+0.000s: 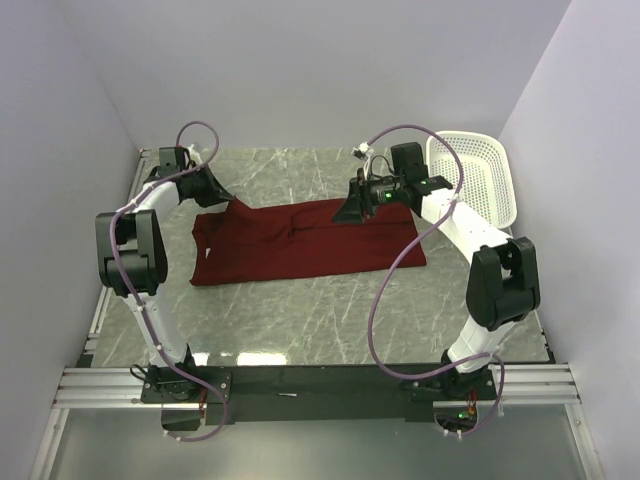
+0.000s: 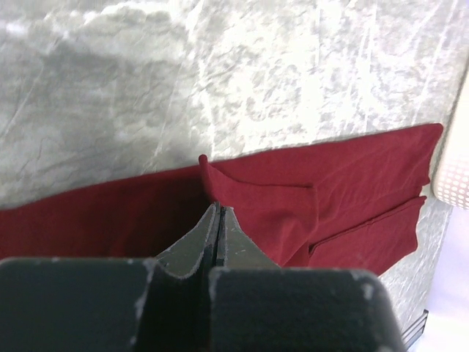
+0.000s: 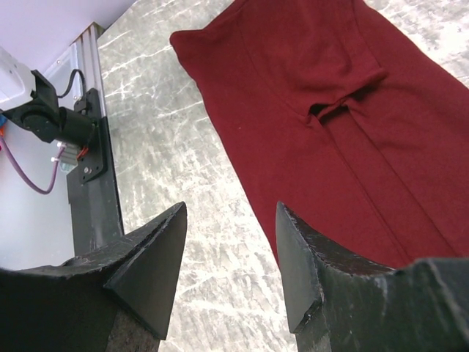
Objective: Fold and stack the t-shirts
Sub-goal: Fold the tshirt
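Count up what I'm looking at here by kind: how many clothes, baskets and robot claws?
Dark red t-shirt: 1
White mesh basket: 1
Robot claws: 2 (left gripper, right gripper)
Total: 4

Top view: we lose the t-shirt (image 1: 300,245) far-left corner under the left gripper (image 1: 224,196), and part of its far hem under the right gripper (image 1: 350,211).
Left wrist view: cloth cut by the left edge; the basket (image 2: 453,176) is only a blurred white patch.
Right wrist view: cloth runs off top and right.
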Robot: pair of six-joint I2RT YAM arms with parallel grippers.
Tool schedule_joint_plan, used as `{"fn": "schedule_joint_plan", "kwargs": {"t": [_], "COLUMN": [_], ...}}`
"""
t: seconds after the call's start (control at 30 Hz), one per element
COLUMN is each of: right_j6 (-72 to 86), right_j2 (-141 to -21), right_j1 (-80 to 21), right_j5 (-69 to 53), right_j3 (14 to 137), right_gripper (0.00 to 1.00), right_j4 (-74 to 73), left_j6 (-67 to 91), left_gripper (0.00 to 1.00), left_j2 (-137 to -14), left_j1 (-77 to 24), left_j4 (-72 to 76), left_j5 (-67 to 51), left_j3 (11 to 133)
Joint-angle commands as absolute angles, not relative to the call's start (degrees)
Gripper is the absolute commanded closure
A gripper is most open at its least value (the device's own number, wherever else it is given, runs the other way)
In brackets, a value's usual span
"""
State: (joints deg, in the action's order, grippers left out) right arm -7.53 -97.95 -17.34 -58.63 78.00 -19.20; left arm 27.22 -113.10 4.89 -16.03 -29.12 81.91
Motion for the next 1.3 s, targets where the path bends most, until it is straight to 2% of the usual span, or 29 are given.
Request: {"fn": "schedule_joint_plan", "kwargs": {"t": [0.0, 0.2, 0.43, 0.7, 0.93, 1.27], "right_j6": [-7.3, -7.4, -7.6, -7.6, -7.8, -8.1], "right_j2": [-95.2, -95.4, -95.8, -96.7, -97.4, -98.3], "right_j1": [-16.8, -16.8, -16.5, -16.4, -16.5, -16.7], "right_j5": [-60.4, -60.6, -60.5, -60.8, -61.3, -61.4], "right_j3": [77.3, 77.3, 77.3, 77.7, 77.7, 78.0], "right_gripper": [0.41, 0.41, 0.41, 0.41, 0.41, 0.41], "right_j4": [-17.1, -17.1, -17.5, -17.9, -18.5, -18.9], "left_j6": [26.3, 23.7, 20.8, 18.7, 16.8, 17.0], "left_gripper": [0.99, 0.99, 0.99, 0.99, 0.99, 0.99], "left_j2": [-111.9, -110.6, -109.3, -106.6, -103.7, -97.7], "left_j1": [4.7, 4.7, 4.8, 4.8, 4.6, 4.6], "left_j4": [-11.0, -6.7, -2.4, -1.1, 1.2, 0.2], "left_j5": [-33.0, -35.7, -33.7, -32.2, -37.3, -38.7], "left_j3": [83.2, 80.3, 74.0, 72.3, 69.4, 60.0]}}
